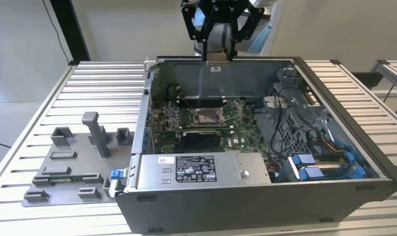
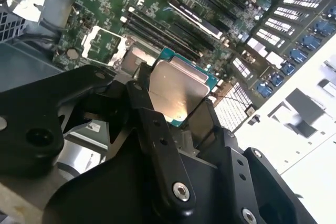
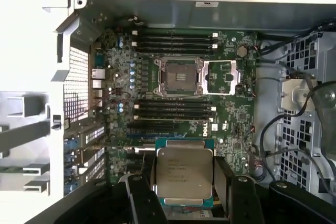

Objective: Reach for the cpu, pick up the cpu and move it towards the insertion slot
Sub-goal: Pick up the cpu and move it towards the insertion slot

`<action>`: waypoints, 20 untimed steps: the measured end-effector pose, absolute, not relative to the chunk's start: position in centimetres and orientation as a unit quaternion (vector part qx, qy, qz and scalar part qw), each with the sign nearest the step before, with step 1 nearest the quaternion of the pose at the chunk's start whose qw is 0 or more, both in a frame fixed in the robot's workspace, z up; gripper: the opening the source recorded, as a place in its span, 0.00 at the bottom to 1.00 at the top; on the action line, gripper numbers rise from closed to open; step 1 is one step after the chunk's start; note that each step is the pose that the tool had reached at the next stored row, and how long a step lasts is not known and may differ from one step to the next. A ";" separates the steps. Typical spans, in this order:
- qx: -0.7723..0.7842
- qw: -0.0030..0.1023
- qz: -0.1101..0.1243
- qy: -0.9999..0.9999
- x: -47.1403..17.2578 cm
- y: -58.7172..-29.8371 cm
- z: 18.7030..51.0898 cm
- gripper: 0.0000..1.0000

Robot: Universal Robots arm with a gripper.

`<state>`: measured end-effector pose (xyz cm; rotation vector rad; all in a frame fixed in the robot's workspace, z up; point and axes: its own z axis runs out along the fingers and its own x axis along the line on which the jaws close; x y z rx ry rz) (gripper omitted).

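Holding the cpu (image 3: pixel 184 175) by two opposite edges, the gripper (image 3: pixel 185 182) is clamped on the chip and hangs high above the open computer case (image 1: pixel 382 169), over its back wall in the exterior view. The insertion slot (image 3: pixel 177 76) lies well below on the green motherboard (image 3: pixel 231 114), its metal frame swung open beside it.

The likely trouble is a slip or twist in this thin edge grip, which would leave the chip's corners out of line with the socket. A tilted arrival could also catch the open frame or the lever.

In the first wrist view the cpu lies flat, silvery top facing up toward the camera. Being nearly square, it has no clear long axis.
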<state>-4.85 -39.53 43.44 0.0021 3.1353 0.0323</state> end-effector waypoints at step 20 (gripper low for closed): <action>0.001 0.003 0.010 1.000 -3.9 -34.9 42.6 0.00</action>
